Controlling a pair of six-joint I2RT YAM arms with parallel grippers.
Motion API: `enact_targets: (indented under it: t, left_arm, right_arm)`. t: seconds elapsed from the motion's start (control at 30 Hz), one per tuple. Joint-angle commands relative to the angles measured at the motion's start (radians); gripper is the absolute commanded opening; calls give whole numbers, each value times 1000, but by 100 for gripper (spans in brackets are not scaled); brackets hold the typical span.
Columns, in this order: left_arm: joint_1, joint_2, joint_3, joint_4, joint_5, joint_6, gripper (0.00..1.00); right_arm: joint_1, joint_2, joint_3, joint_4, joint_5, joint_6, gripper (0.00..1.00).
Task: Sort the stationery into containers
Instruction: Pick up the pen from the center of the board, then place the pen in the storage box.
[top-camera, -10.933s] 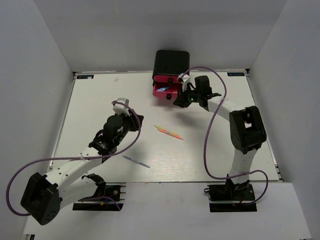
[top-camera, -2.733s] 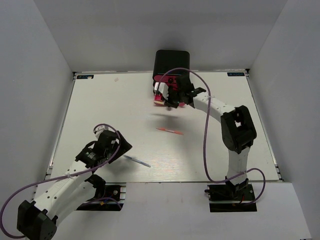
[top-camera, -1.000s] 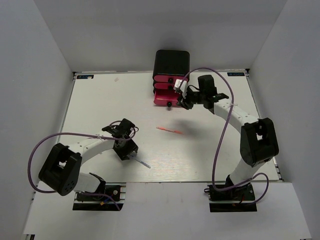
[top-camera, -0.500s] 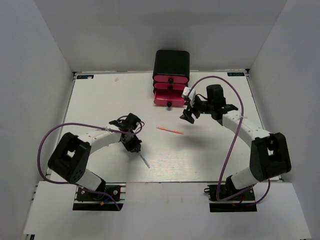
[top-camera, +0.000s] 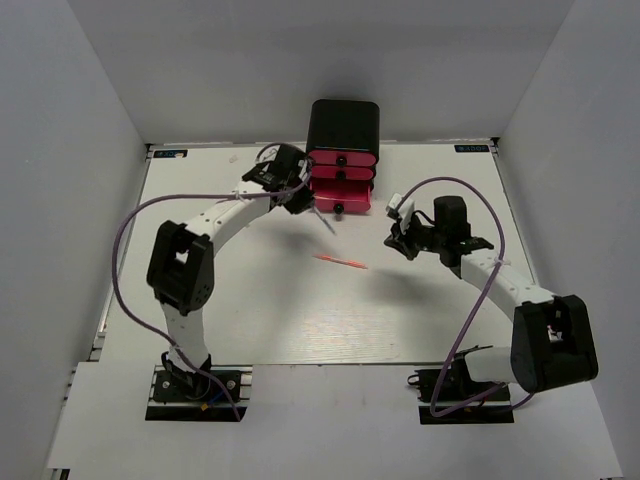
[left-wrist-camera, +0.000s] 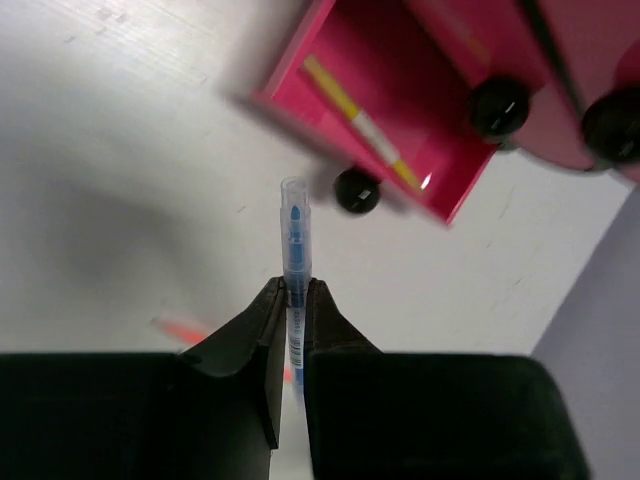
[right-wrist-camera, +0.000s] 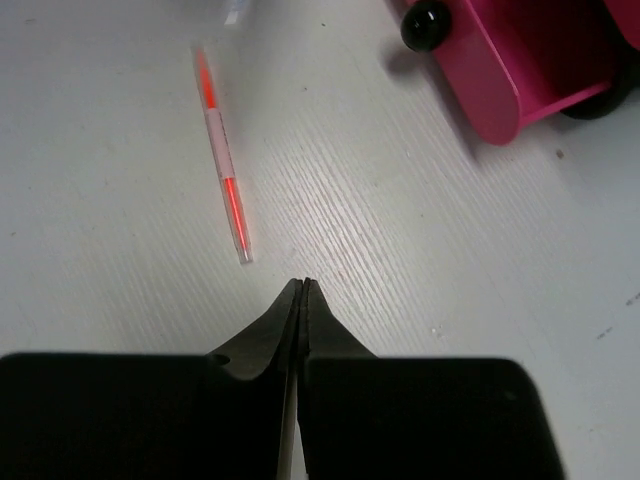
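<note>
Overhead, the left gripper (top-camera: 302, 197) reaches across to the black cabinet (top-camera: 343, 125) at the far edge of the table (top-camera: 200, 250). It carries the thin blue-grey pen (top-camera: 325, 222) slanting out just in front of the pink drawers (top-camera: 340, 185), which looks like the approach to a drop. The right gripper (top-camera: 396, 240) hangs to the right of the drawers, near the orange-pink pen (top-camera: 340, 262), which lies alone on the table and is probably its next pick. On the left wrist camera the fingers are pinched narrowly round the lower barrel of the blue-grey pen. Its free end points toward the open drawer (left-wrist-camera: 385, 95), the lowest one as far as I can tell. The grip low on the barrel leaves the pen's length free to pass over the drawer front and its knob (left-wrist-camera: 357, 189). A yellow-and-white marker (left-wrist-camera: 362, 125) already lies inside, so this drawer seems to take the thin items. The pen has not yet crossed the drawer front. On the right wrist camera the jaws meet with nothing between them, well above the table just short of the near tip of the orange-pink pen. They must spread before they can take it. The pulled-out drawer shows at the upper right.
</note>
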Motion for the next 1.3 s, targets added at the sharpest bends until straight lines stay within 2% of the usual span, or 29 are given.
enact_targets:
  t: [0.0, 0.23, 0.6, 1.03, 1.2, 1.23, 1.27]
  left_arm:
    - [11, 90, 111, 69, 24, -111, 0]
    - [22, 211, 241, 241, 11, -272, 0]
    - [31, 274, 221, 360, -31, -424, 0]
    - [22, 313, 217, 395, -42, -464, 0]
    - [22, 313, 204, 395, -32, -464, 8]
    - [22, 313, 195, 395, -32, -464, 15]
    - [13, 313, 195, 395, -32, -464, 17]
  right_arm:
    - [-24, -66, -39, 63, 7, 35, 0]
    - [-53, -121, -105, 83, 11, 44, 0]
    - [-88, -148, -157, 103, 2, 49, 0]
    - [-102, -150, -159, 93, -1, 41, 0]
    - [-100, -144, -157, 92, -6, 35, 14]
    - [-99, -144, -157, 92, -7, 32, 16]
    - [-102, -141, -156, 93, -9, 26, 19]
